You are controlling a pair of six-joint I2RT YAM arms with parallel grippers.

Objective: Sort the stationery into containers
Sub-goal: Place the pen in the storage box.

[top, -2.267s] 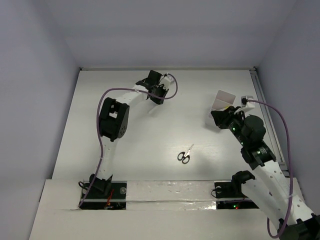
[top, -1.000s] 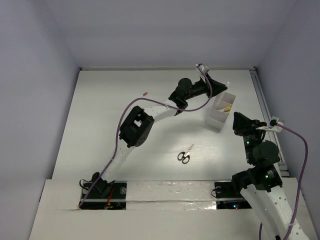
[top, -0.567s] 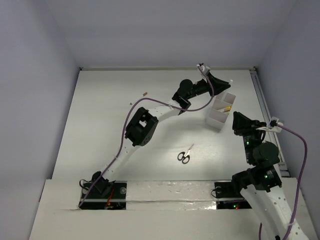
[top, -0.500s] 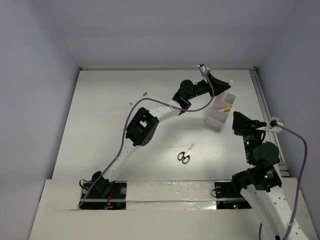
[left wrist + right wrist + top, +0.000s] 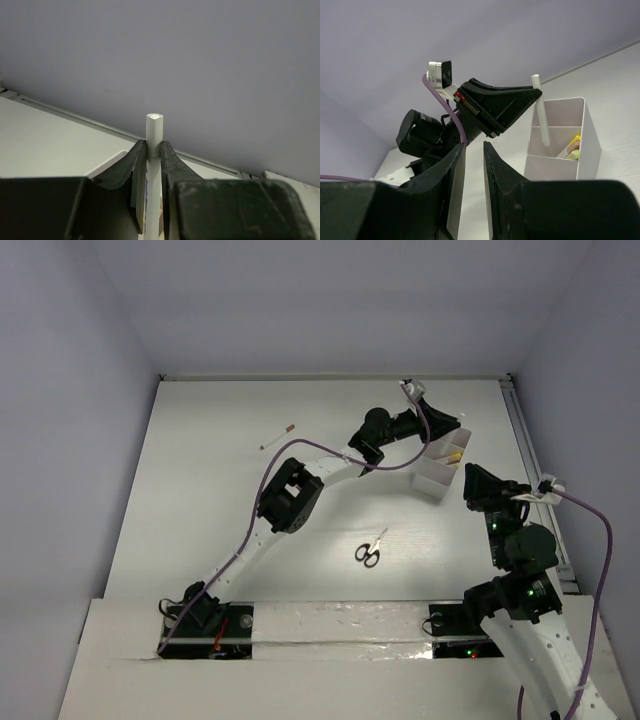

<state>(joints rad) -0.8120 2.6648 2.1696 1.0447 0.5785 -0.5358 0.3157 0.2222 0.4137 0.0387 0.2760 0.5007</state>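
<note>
Tray over on the right, other bits scattered

Tray (image 5: 437, 472) sits centre-right on the tabletop (image 5: 210, 520). Left pincer (image 5: 452, 427) is above it, with a pen (image 5: 153, 132) dipping into the tray. Scissors (image 5: 371, 548) lower centre, loose pen (image 5: 277, 436) upper left.

The tray (image 5: 552, 168) looks like smooth white plastic. The pen (image 5: 154, 131) is matt white, and the table (image 5: 220, 490) looks dull too.
</note>
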